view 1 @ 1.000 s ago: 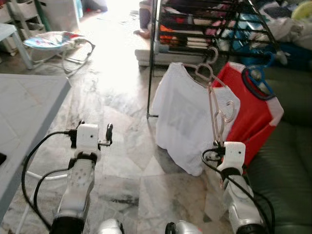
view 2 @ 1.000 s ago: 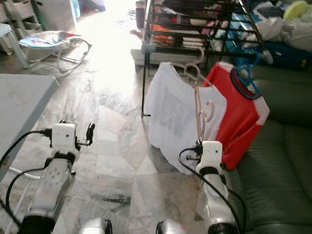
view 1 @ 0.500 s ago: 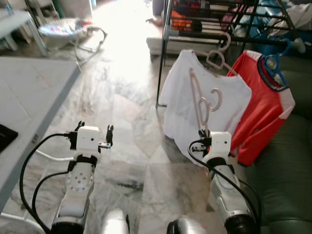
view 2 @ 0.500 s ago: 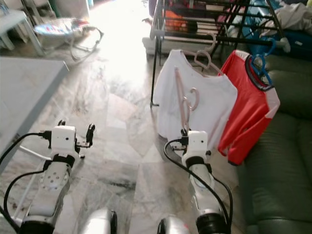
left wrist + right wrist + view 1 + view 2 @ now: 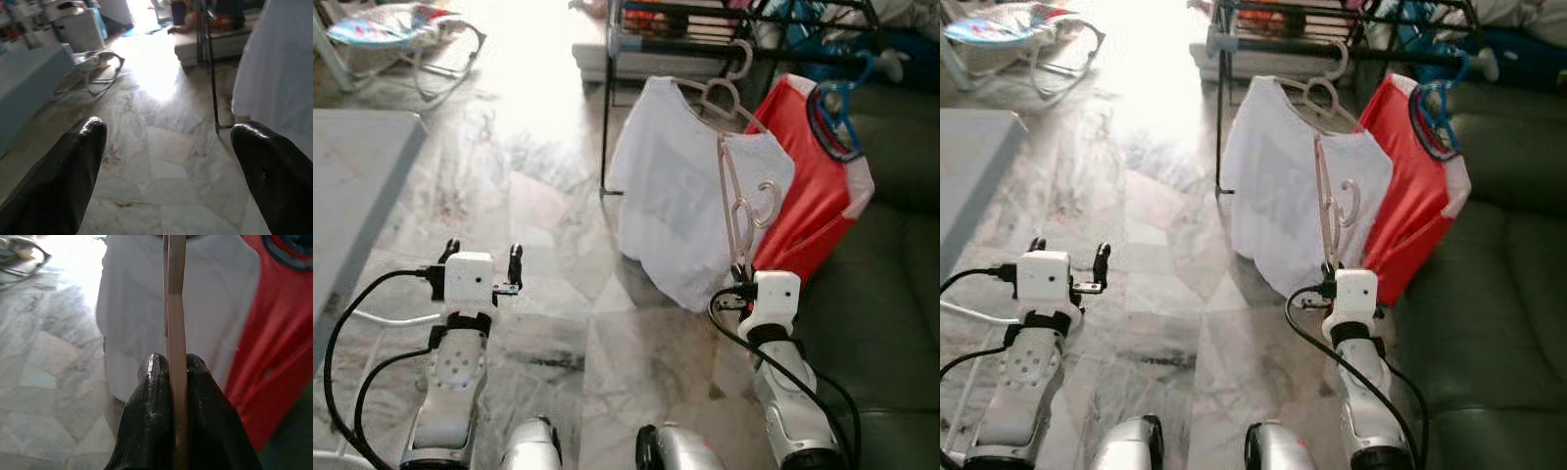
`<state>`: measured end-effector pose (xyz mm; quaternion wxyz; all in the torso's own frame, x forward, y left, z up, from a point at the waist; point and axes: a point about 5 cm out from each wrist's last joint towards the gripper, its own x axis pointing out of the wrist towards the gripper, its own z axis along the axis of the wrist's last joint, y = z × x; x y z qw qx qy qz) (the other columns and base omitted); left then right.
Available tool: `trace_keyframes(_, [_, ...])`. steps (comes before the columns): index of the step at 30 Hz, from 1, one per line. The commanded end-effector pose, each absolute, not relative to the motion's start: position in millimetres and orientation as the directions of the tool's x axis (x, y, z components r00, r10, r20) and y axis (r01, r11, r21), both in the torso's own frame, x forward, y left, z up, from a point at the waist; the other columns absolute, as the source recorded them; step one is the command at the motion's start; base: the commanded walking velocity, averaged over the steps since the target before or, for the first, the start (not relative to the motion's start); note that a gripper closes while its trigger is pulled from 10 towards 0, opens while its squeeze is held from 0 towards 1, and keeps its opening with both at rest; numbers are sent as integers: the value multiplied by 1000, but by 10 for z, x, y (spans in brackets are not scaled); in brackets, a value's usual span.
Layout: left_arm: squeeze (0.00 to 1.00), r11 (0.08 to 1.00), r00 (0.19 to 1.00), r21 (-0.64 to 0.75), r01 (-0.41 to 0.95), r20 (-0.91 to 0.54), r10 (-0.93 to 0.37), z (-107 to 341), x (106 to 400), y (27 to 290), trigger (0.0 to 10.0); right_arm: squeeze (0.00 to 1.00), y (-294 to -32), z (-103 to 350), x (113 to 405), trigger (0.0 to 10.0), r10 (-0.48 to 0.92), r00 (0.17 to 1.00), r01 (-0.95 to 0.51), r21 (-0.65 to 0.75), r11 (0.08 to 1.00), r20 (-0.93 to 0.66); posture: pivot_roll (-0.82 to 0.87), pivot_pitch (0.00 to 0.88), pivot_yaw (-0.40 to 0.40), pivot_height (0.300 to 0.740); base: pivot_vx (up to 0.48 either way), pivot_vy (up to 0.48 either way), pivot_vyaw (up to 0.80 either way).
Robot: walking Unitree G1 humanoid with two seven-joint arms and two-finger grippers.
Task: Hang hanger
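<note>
Our right tool (image 5: pixel 741 282) stays clamped on the empty hanger (image 5: pixel 736 206), now back before the white shirt (image 5: pixel 671 211), under the rack (image 5: pixel 724 44); we must lift. Left tool (image 5: pixel 481 262) idles, fingers apart.

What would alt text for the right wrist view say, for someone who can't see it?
The right tool is shut on a thin beige hanger that rises edge-on between its black fingers. Behind hang a white shirt and a red shirt, over marble floor.
</note>
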<state>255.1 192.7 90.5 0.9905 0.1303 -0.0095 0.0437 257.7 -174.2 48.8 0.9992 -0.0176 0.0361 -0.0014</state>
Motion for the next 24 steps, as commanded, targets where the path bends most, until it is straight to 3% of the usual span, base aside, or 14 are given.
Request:
trace_keyframes(1, [0, 964, 997, 254, -77, 32, 71, 930, 2536, 1895, 10000, 0, -1790, 471, 2534, 10000, -19, 996, 16, -30, 999, -89, 7, 223, -58, 740, 0, 0, -800])
trace_keyframes(4, [0, 968, 996, 233, -87, 18, 85, 916, 2560, 1881, 10000, 0, -1797, 472, 2539, 10000, -19, 995, 16, -36, 999, -94, 7, 224, -59, 740, 0, 0, -800])
trace_keyframes(15, [0, 956, 985, 246, -162, 97, 142, 1133, 2679, 1873, 10000, 0, -1709, 641, 2740, 10000, 51, 997, -53, -43, 998, -53, 31, 264, -86, 740, 0, 0, 0])
trace_keyframes(24, [0, 955, 989, 257, -148, 57, 138, 1073, 2637, 1846, 10000, 0, -1640, 624, 2686, 10000, 12, 999, -13, -17, 1000, -45, 20, 276, -11, 740, 0, 0, 0])
